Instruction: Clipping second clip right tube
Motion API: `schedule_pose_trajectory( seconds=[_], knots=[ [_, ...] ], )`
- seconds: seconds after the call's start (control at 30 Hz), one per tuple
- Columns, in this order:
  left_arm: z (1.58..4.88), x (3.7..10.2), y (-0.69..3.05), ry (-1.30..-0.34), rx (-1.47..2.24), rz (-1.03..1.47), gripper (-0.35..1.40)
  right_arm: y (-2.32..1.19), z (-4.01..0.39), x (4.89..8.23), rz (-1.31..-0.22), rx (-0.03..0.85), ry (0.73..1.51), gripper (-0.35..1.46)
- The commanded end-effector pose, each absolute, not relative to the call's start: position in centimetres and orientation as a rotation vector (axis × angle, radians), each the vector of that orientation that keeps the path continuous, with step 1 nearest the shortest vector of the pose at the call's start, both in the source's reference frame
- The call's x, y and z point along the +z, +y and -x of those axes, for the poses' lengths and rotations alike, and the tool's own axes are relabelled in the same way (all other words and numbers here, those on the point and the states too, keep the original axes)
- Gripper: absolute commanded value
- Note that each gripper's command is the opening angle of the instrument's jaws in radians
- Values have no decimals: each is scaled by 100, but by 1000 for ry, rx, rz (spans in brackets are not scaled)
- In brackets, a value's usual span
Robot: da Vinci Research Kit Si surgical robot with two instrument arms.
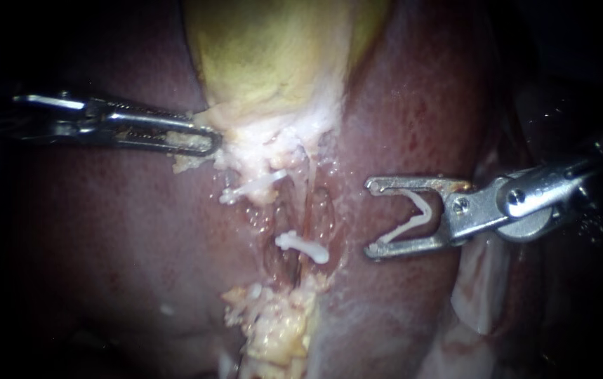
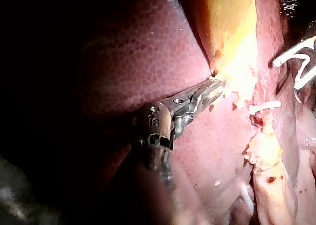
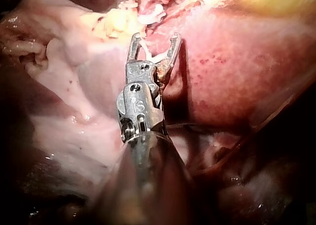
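White and bent into a wide V, the open clip [image 1: 424, 214] sits in the right instrument [image 1: 371, 219]. Its two legs splay toward the jaw tips and its bend is tucked back near the hinge. Those jaws stand far apart, each one touching a leg of the clip, so they hold it from both sides. From where the endoscope looks, the clip hangs over the dark red liver [image 1: 104, 231], beside the dissected strip and apart from it.

In that strip, two placed clips already lie crosswise: an upper one [image 1: 252, 188] just under the pale tissue [image 1: 273, 151], and a lower one [image 1: 301, 245] nearer the loaded jaws. Glistening pink strands run between them. I cannot tell for certain which strand is the right tube.

The left instrument [image 1: 213, 142] comes in level. Its long toothed jaws are nearly together and clamped on the pale tissue at the lower end of the yellow-green gallbladder [image 1: 273, 56]. The left wrist view shows the same grip [image 2: 219, 84] at the gallbladder's edge.

The right wrist view shows the clip [image 3: 150, 55] between the spread jaws [image 3: 154, 37], pointing toward a yellow fatty clump [image 3: 116, 22].
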State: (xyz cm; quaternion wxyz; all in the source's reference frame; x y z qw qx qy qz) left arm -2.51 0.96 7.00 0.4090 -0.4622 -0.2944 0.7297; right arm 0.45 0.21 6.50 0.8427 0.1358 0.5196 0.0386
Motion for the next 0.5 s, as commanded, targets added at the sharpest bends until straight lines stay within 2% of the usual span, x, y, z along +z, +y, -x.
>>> schedule_pose_trajectory(
  seconds=[0.03, 0.3, 0.47, 0.5],
  knots=[
    [247, 695, 97, -750, 1839, 1166, -35, 21, -45, 650, -287, 82, 1097, 50],
    [197, 652, 109, -713, 1818, 1155, -35, 21, -46, 651, -291, 79, 1099, 50],
    [189, 635, 123, -707, 1787, 1160, -35, 21, -52, 653, -317, 66, 1108, 50],
    [189, 635, 123, -707, 1787, 1160, -35, 21, -54, 653, -343, 87, 1107, 49]
  ],
)
